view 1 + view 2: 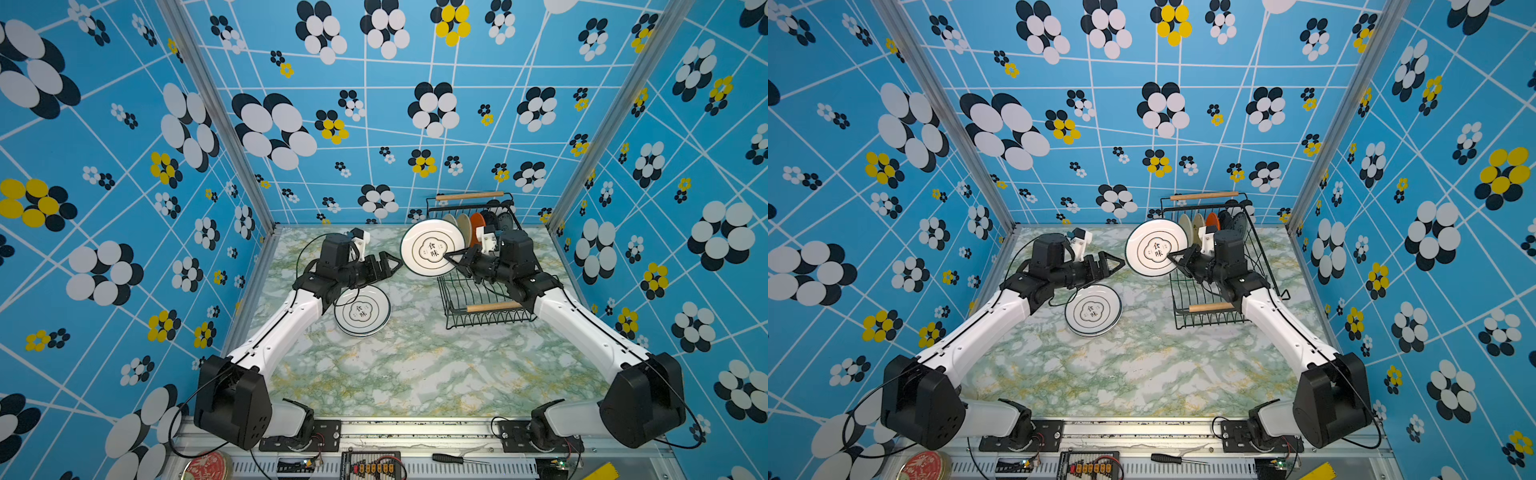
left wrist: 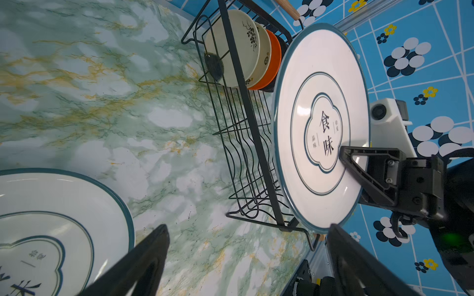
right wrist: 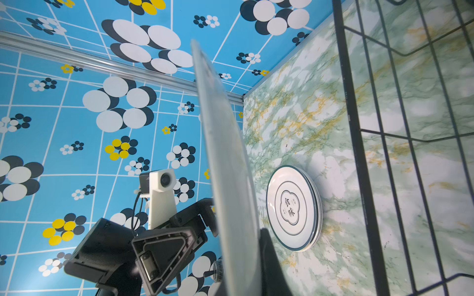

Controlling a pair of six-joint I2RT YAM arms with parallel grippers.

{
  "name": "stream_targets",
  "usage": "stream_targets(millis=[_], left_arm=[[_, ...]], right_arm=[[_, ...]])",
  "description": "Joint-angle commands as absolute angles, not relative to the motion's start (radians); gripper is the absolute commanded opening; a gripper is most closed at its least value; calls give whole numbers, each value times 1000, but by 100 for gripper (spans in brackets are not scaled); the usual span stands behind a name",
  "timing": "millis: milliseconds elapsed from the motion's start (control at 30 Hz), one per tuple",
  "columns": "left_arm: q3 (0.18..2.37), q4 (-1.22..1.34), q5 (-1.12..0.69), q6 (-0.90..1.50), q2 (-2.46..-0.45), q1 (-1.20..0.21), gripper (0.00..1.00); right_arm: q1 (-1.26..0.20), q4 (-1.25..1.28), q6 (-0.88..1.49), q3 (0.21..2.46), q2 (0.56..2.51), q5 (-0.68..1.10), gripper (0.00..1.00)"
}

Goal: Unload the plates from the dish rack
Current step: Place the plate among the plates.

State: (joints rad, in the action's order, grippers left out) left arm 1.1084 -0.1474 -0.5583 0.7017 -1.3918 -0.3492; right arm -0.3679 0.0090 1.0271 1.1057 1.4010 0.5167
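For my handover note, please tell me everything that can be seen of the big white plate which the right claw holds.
The held plate is round, white and glossy, ceramic by its look, with a thin teal rim, an inner ring and a flower-shaped emblem with dark characters. It hangs tilted in the air beside the dish rack, face toward the open left claw, which is near but apart. The right claw is shut on its edge.

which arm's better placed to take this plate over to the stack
Probably left: the left fingers stand open beside the plate that the right fingers grip, and the stack lies under that arm.
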Motion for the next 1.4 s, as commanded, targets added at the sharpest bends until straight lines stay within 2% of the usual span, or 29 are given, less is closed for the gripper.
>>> stream_targets(millis=[0,133,267,533,667,767,900,1000,1133,1367], left_arm=[[1126,-96,-592,726,-1411,-354,95],[1126,-82,-600,741,-1426,-354,93],[1127,-68,-613,750,-1431,-352,85],[1108,-41,-639,763,-1429,-346,54],[1100,-40,-642,764,-1419,-344,44],[1096,-44,-647,761,-1416,-341,30],[1087,-53,-649,759,-1408,-337,21],[1080,-61,-650,759,-1403,-332,16],[1076,-89,-643,755,-1396,-320,11],[1079,-161,-628,729,-1377,-297,3]], right_arm=[[-397,136,1065,1093,1424,584,0],[-425,176,1081,1089,1447,606,0],[-444,180,1072,1097,1464,624,0],[-457,198,1070,1099,1486,649,2],[-471,200,1067,1111,1501,660,4],[-478,199,1061,1121,1514,666,6],[-483,198,1055,1130,1523,668,9],[-486,196,1051,1138,1529,672,16],[-488,192,1044,1147,1538,671,34],[-487,187,1034,1160,1543,663,49]])
